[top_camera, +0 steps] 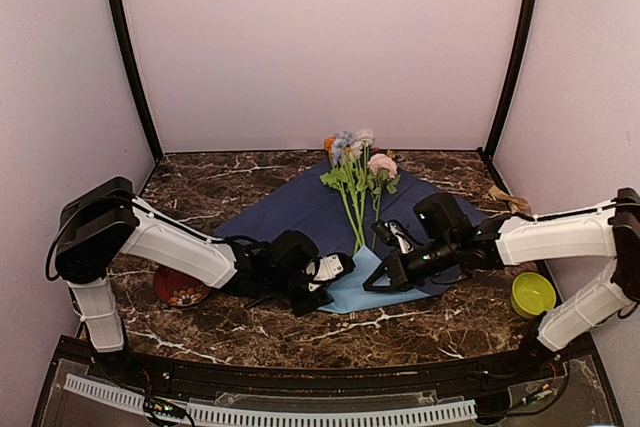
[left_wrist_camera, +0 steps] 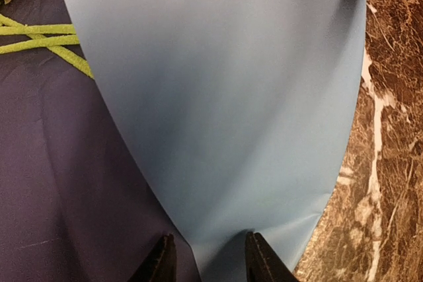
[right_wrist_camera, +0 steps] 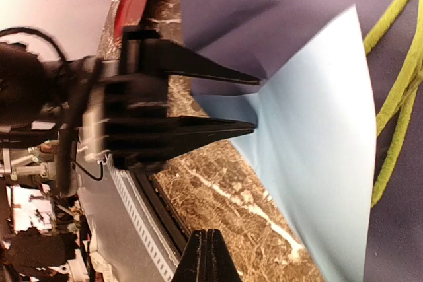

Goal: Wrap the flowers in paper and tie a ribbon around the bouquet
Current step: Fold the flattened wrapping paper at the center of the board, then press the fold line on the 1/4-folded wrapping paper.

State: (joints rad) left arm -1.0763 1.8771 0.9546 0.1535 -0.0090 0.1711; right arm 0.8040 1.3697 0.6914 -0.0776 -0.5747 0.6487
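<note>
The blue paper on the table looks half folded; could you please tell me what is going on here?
The left gripper rests part open on the near corner of the paper, folded up toward the flowers, which lie on the navy face with their heads pointing away. The right gripper is shut and empty, hovering beside the light-blue flap. The ribbon lies off to the right, untouched; nothing is wrapped yet.

The paper (top_camera: 290, 212) lies navy face up on the surface (top_camera: 250, 332). Its near corner is folded over, light blue showing, with the fold between the part-open left fingers (left_wrist_camera: 164, 263). The flowers (top_camera: 355, 182) lie on it, stem ends near the right fingers (right_wrist_camera: 205, 255). The tan ribbon (top_camera: 508, 201) lies well apart from both.
</note>
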